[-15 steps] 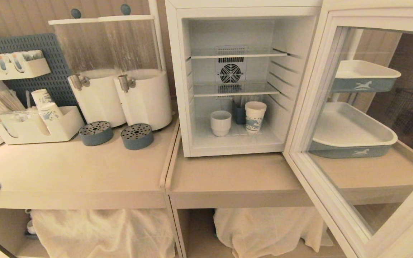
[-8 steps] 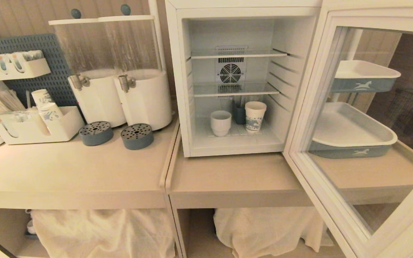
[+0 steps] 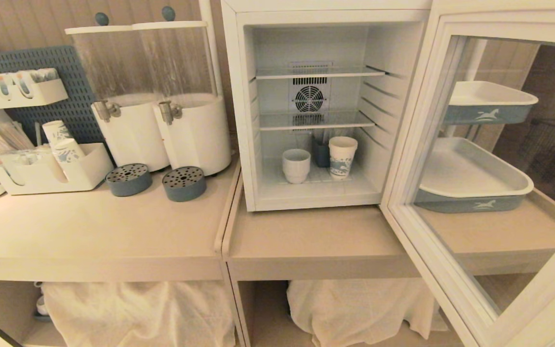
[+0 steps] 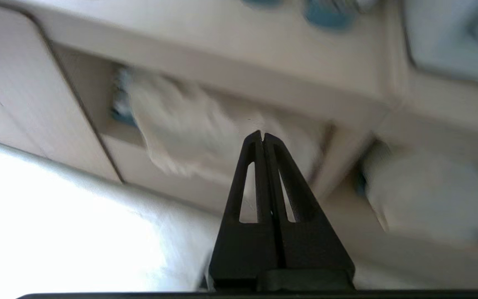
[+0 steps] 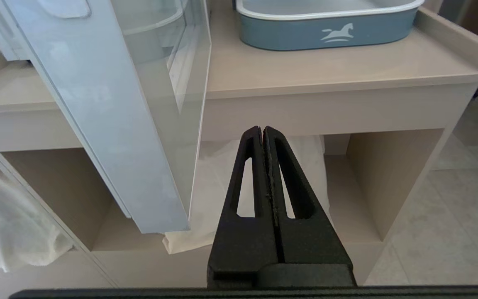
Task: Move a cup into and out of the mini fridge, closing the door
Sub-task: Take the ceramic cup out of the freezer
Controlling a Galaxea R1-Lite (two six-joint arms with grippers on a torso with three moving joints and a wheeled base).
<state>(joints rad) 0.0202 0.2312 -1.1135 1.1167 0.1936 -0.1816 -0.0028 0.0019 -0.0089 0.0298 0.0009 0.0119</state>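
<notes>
The white mini fridge [image 3: 246, 120] stands open on the counter. Its glass door [image 3: 451, 270] swings out toward me on the right; its lower edge [image 5: 110, 137] also shows in the right wrist view. On the fridge floor sits the squat white cup [image 3: 296, 165], with a taller blue-patterned paper cup [image 3: 342, 157] to its right. Neither arm appears in the head view. My left gripper [image 4: 262, 135] is shut and empty, low before the counter's front and the cloth under it. My right gripper [image 5: 262, 129] is shut and empty, below the counter edge beside the door.
Two white drink dispensers [image 3: 162, 125] with blue drip trays [image 3: 184, 183] stand left of the fridge. A holder with paper cups [image 3: 63, 149] sits far left. Blue-and-white trays [image 3: 475, 202] lie behind the door. White cloths [image 3: 138, 308] fill the shelves under the counter.
A dark gripper tip at the head view's lower left edge one second ago has dropped out of view. The fridge, cups and door have not moved.
</notes>
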